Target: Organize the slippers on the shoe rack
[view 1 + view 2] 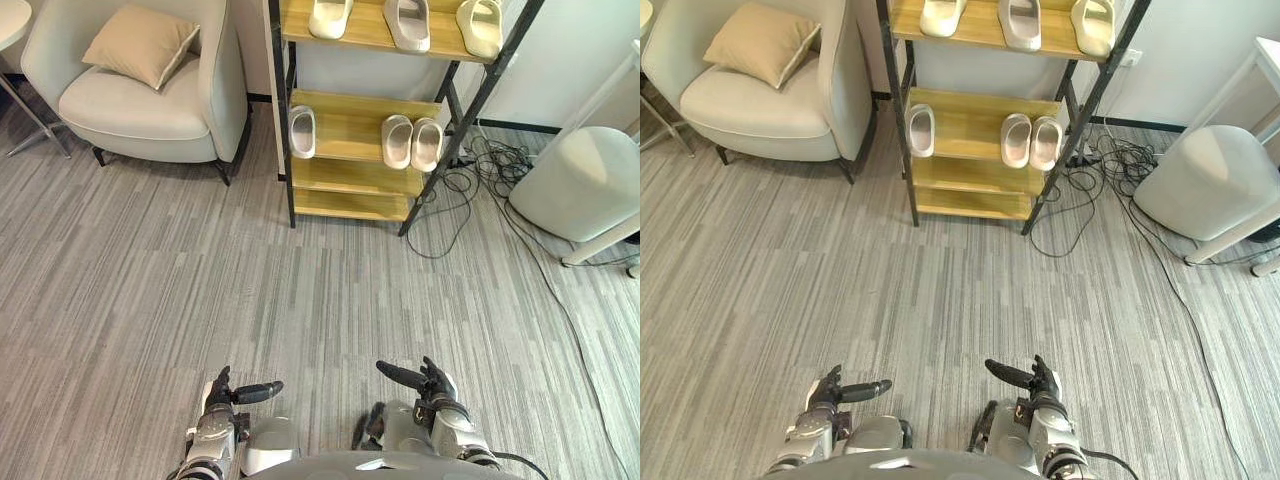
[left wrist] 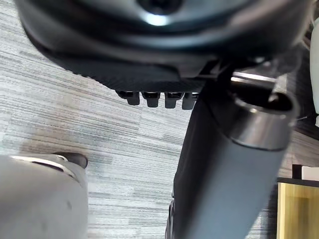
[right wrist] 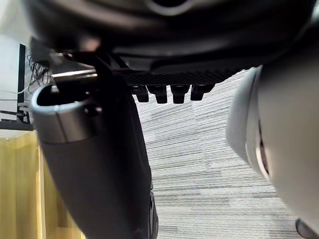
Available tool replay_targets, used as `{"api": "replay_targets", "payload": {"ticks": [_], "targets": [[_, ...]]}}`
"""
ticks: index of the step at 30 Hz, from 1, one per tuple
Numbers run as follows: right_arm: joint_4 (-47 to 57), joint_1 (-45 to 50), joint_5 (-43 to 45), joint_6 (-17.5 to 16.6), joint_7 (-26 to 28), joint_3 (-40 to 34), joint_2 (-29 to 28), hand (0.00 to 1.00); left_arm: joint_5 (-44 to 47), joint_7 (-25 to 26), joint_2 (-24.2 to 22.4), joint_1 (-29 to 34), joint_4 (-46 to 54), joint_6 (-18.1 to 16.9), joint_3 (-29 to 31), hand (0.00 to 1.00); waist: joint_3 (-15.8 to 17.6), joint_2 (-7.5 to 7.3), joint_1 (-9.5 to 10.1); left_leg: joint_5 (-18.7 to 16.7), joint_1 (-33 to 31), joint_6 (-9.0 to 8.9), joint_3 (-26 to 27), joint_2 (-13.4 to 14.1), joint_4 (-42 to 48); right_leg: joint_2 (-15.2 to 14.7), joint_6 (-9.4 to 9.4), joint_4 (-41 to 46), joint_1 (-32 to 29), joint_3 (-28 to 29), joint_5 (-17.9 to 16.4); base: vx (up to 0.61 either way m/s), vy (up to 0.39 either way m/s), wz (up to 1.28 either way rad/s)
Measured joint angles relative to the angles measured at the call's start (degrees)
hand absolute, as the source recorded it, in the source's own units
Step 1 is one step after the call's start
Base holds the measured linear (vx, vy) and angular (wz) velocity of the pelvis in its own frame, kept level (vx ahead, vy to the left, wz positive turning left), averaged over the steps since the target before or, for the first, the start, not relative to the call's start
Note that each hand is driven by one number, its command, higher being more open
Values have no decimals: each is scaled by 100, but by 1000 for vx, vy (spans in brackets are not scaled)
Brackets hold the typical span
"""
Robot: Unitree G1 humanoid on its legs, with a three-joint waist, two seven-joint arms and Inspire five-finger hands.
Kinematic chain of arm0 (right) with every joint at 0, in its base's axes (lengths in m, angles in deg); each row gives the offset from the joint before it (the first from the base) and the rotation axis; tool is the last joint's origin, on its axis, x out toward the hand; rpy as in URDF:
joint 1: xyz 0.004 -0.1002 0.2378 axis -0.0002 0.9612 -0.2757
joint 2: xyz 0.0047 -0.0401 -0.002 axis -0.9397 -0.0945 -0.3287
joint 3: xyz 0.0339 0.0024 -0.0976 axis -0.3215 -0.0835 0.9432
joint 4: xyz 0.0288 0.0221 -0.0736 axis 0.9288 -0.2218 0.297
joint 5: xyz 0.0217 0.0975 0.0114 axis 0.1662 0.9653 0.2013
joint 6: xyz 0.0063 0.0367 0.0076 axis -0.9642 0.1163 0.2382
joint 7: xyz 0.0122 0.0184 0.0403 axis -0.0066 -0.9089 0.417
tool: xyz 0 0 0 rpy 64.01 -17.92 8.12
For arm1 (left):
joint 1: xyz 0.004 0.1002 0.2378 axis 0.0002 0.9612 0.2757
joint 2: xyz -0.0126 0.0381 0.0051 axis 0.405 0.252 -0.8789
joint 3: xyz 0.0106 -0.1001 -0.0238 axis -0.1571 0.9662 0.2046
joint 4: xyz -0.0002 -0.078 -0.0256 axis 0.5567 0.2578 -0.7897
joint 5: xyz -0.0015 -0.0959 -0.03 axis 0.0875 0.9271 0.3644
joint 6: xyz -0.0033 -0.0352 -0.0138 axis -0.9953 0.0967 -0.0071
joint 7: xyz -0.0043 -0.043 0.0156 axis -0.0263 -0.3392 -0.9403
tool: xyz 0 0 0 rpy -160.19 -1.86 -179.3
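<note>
Where the hands hang: low and near, the left hand [image 1: 232, 395] on the left, the right hand [image 1: 428, 382] on the right, both above the grey floor [image 1: 300, 290].
Fingers: the left fingers [image 2: 152, 98] and the right fingers [image 3: 179, 92] are relaxed and apart from the thumbs, clamped on nothing; each thumb points inward toward the other hand.
Way to the slippers: all of them lie far from both hands, well apart, with bare floor between.
Shoe rack [image 1: 350, 125]: stands far and centre, its wooden shelves running left to right.
Lone slipper [image 1: 302, 131]: at the left end of the middle shelf, far and a little right of the left hand, which is the nearer one.
Pair of slippers [image 1: 412, 143]: at the right end of the same shelf, side by side and touching, almost straight far from the right hand.
Top shelf slippers [image 1: 408, 22]: three, spaced apart along the highest shelf in view, the farthest of all.
Long axis: every slipper lies lengthwise near to far, across its shelf; the outer ones on the top shelf are slightly tilted.
Pointing: I cannot tell for certain which end is the toe.
Judgement: nothing is within reach, so the robot probably has to close in on the rack first.
</note>
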Motion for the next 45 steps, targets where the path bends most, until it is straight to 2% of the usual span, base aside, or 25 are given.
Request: {"api": "replay_targets", "payload": {"ticks": [1,4,6,7,8,10,12,15,16,17,19,23,24,25,26,28,29,31,34,35,37,39,41,42,45], "targets": [[-94,43,-29,38,6,-18,112,100,3,4,-68,-41,-103,-1,33,100,-41,113,12,-39,180,-140,-222,113,-111,141,-257,24,136,43,410,632,-362,47],[-204,49,-31,98,7,-137,261,100,-17,2,-264,-16,-163,-17,60,100,-130,330,-33,-5,251,-212,-372,295,66,188,-358,551,162,-109,-334,424,-265,33],[-165,216,-20,101,-3,-353,256,100,-11,-44,-429,-17,-119,-17,207,100,-183,435,-36,104,-379,-371,-466,601,1741,392,-453,349,616,-335,-594,422,-281,34],[-161,225,-21,102,-4,-352,256,100,-9,-50,-436,-17,-112,-17,215,100,-183,437,-37,126,-422,-381,-471,616,1815,401,-456,341,640,-343,-601,355,-231,29],[-77,344,-17,99,-13,-349,269,100,-2,-115,-484,-7,67,-21,333,100,-138,482,-12,424,-1065,-481,-503,915,3310,570,-532,105,1069,-457,-687,327,-188,16],[-27,455,22,98,-38,-344,209,100,6,-115,-441,-3,308,-56,309,100,-95,387,79,152,-1877,-425,-126,1183,4622,757,-593,-433,1815,-482,-726,355,-131,3],[-10,461,36,97,-62,-352,157,100,7,-118,-414,-6,389,-81,270,100,-96,331,85,10,-2181,-406,61,1077,4339,747,-555,-713,2068,-456,-699,341,-45,-7],[-103,442,37,101,-90,-357,123,100,13,-118,-404,-78,425,-138,245,100,-38,235,143,52,-2444,-364,217,434,2126,540,-491,-1124,2531,-436,-675,411,125,-9],[-141,465,36,100,-96,-356,153,100,8,-108,-402,-62,416,-142,162,100,-66,261,183,676,-2381,-342,184,179,902,477,-317,-1212,2643,-381,-739,393,193,-22],[-174,464,34,102,-92,-354,221,100,53,-116,-409,-52,406,-144,124,100,-80,320,217,1321,-2329,-239,109,134,696,487,-210,-1249,2687,-287,-787,413,186,-24],[-266,416,27,122,-63,-207,65,100,72,-127,-192,-149,348,-143,66,100,-92,4,282,1065,-2263,184,234,-150,820,218,-68,-1327,2769,-38,-746,442,162,-7],[-308,284,14,115,-24,-117,42,100,178,-122,-78,-101,203,-122,109,100,-97,11,345,365,-1716,262,607,3,1249,0,23,257,2452,498,-709,333,139,-47],[-323,235,-35,110,-4,-50,44,100,176,-125,-64,-62,169,-118,91,100,-102,10,324,254,-1535,266,683,25,1172,-105,217,915,2177,528,-600,261,119,-56],[-310,214,-105,106,21,46,51,100,177,-126,14,-40,128,-105,60,100,-109,-6,296,149,-1341,299,743,17,1067,-287,608,1819,1799,501,-340,240,71,-39],[-297,201,-192,109,53,24,59,100,168,-128,78,-36,32,-62,-14,100,-115,-13,246,42,-1131,308,764,-11,1026,-541,529,2689,1410,327,-413,292,68,-17],[-287,204,-205,104,51,23,70,100,167,-123,118,-18,-4,-34,-27,100,-135,-47,223,-5,-966,301,754,-15,961,-664,279,2894,1216,70,-692,179,-16,6],[-253,204,-212,99,50,50,75,100,168,-114,148,17,-28,-15,-39,100,-151,-62,216,8,-768,267,707,10,769,-641,78,2644,971,-267,-960,294,-110,24],[-207,198,-212,64,51,51,85,100,167,-115,148,32,-54,-9,-49,100,-159,-36,180,47,-627,201,613,67,588,-494,-1,1987,698,-346,-1057,290,-152,30],[-204,147,-211,53,51,52,125,100,162,-114,163,100,-105,-2,-121,100,-196,30,99,30,-407,-133,397,227,360,-224,58,237,358,-38,-569,289,-255,35],[-226,161,-211,66,50,54,123,100,157,-114,180,114,-116,-1,-127,100,-216,-16,86,-2,-362,-234,274,215,359,-172,37,-20,415,27,150,304,-283,36],[-332,165,-213,84,41,-13,317,100,105,-130,52,116,-214,-2,-123,100,-278,287,94,6,-248,-388,-35,437,77,83,-157,117,512,-137,-74,300,-306,27],[-403,211,-200,103,39,-28,386,100,98,-121,-5,109,-250,-4,-120,100,-276,371,40,26,-126,-442,-105,509,-1,104,-208,322,526,-251,-330,211,-260,20],[-403,232,-214,123,39,-92,390,100,99,-135,-40,109,-274,-4,-113,100,-283,412,18,31,-226,-515,-219,630,380,195,-265,272,693,-347,-468,200,-222,27],[-380,296,-213,120,35,-139,355,100,98,-173,-43,102,-211,-12,-89,100,-268,436,10,58,-759,-561,-371,815,1627,323,-293,-9,1038,-531,-481,173,-164,33],[-383,361,-212,113,34,-133,399,100,102,-176,-66,101,-175,-16,-84,100,-221,505,64,245,-1198,-577,-269,1128,2801,540,-352,-403,1536,-642,-441,156,-88,19]]}}
